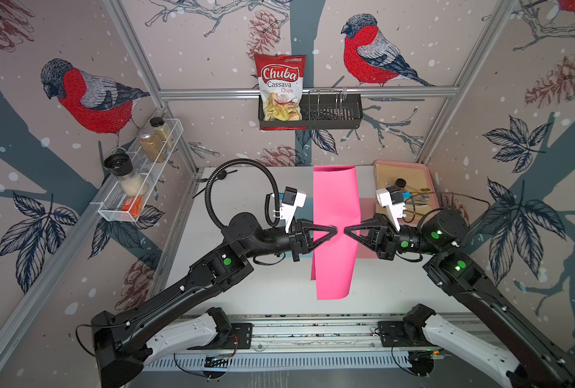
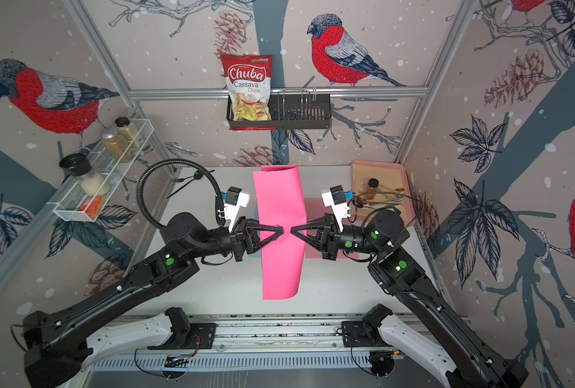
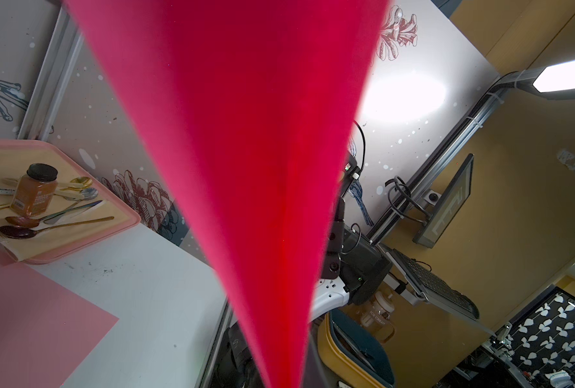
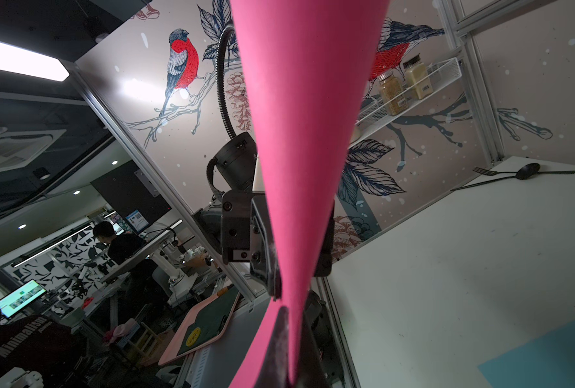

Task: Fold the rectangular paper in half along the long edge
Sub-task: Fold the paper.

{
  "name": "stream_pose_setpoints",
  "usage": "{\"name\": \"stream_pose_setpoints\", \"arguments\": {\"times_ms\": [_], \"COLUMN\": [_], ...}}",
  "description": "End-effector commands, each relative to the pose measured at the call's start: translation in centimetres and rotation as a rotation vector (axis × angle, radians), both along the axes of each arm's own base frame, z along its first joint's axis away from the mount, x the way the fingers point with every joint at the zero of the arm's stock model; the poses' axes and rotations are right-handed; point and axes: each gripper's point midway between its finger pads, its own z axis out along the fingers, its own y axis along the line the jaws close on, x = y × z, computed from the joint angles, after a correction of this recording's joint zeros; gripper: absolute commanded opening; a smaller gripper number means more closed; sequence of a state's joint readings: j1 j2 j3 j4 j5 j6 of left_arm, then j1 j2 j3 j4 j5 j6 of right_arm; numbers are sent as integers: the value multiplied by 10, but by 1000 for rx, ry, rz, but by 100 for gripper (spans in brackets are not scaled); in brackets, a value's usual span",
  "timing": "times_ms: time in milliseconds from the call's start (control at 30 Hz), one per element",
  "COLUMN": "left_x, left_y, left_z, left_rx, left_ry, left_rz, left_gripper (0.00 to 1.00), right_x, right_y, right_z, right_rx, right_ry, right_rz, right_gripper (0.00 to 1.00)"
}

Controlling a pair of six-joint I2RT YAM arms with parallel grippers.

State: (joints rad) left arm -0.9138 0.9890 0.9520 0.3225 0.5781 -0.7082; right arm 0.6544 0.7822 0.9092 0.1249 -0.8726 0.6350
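The pink rectangular paper (image 1: 335, 198) (image 2: 279, 198) is off the white table, bowed along its length, with its ends curling. In both top views my left gripper (image 1: 335, 231) (image 2: 281, 231) and right gripper (image 1: 346, 231) (image 2: 293, 231) meet tip to tip over its middle, each shut on the sheet. In the left wrist view the paper (image 3: 245, 134) narrows to a point where the jaws are hidden behind it. The right wrist view shows the paper (image 4: 306, 134) pinched between dark fingers (image 4: 281, 339).
A pale pink sheet (image 1: 368, 206) and a blue sheet (image 1: 307, 205) lie flat on the table (image 1: 245, 285) under the paper. A pink tray (image 1: 428, 183) with a jar and cutlery sits back right. Black cutlery (image 1: 224, 174) lies back left. A wire shelf (image 1: 138, 188) hangs on the left wall.
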Motion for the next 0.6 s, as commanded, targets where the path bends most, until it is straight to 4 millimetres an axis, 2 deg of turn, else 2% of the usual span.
{"name": "stream_pose_setpoints", "arguments": {"times_ms": [0, 100, 167, 400, 533, 567], "left_x": [-4, -4, -4, -3, -4, -4], "left_y": [3, 2, 1, 1, 2, 2], "left_z": [15, 14, 11, 8, 8, 8], "left_rx": [-41, -39, -38, -31, -29, -30], "left_ry": [-41, -38, -34, -26, -28, -28], "left_rz": [-2, -9, -13, -11, -10, -10], "left_gripper": [0, 0, 0, 0, 0, 0], "right_x": [-4, 0, 4, 9, 4, 4], "right_y": [-2, -1, -1, 0, -4, -4], "right_z": [4, 5, 7, 9, 14, 14], "right_rx": [4, 11, 24, 59, 74, 74], "right_ry": [-28, -23, -19, -19, -36, -37], "right_rz": [4, -13, -23, -37, -37, -33], "right_gripper": [9, 17, 18, 0, 0, 2]}}
